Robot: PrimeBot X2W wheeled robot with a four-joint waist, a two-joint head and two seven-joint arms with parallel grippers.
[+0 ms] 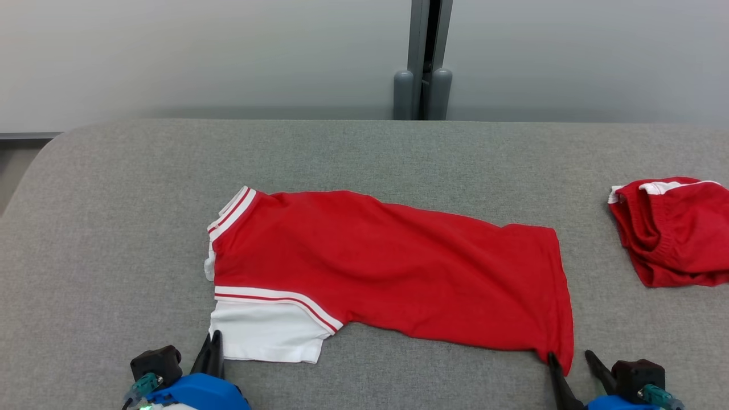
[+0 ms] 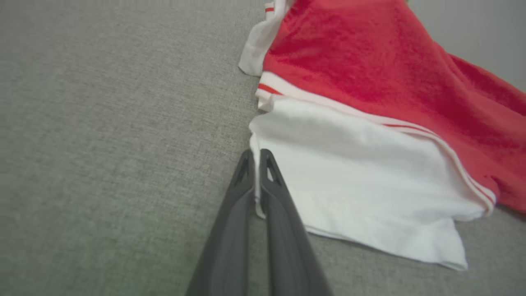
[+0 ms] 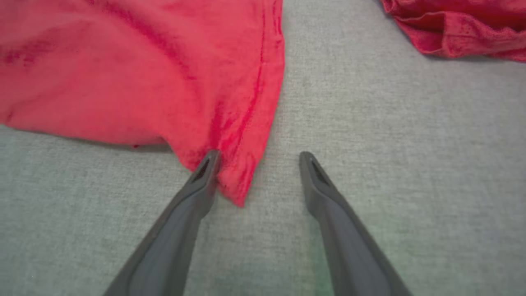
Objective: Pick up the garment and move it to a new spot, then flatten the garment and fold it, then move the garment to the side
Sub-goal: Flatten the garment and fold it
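**A:** Starting at the left, what is the left end effector (image 1: 213,344) doing?

**B:** It sits at the near left of the grey worktop (image 1: 114,228), clenched. In the left wrist view its two dark fingers (image 2: 238,197) are pressed together with the outer edge of the white sleeve (image 2: 361,176) pinched between them. A thin strip of white cloth shows in the slit between the fingers.

**A:** And the garment itself?

**B:** The red shirt (image 1: 387,262) lies spread across the middle of the worktop. Its striped collar is to the left and its hem to the right. The white sleeve, trimmed with red and white bands, points toward the robot. The body is mostly flat, with soft wrinkles running toward the far-left shoulder.

**A:** Further right?

**B:** The hem corner (image 3: 236,181) droops to a point at the near right. The right end effector (image 1: 570,357) is there, released, with its fingers standing wide apart. In the right wrist view the corner sits between them, touching the left-hand finger and apart from the other.

**A:** Anything beyond that?

**B:** A second red garment (image 1: 672,233), bunched, with a white band at its top, lies at the right edge of the worktop, well apart from the shirt. A grey post (image 1: 424,57) stands behind the worktop's far edge.
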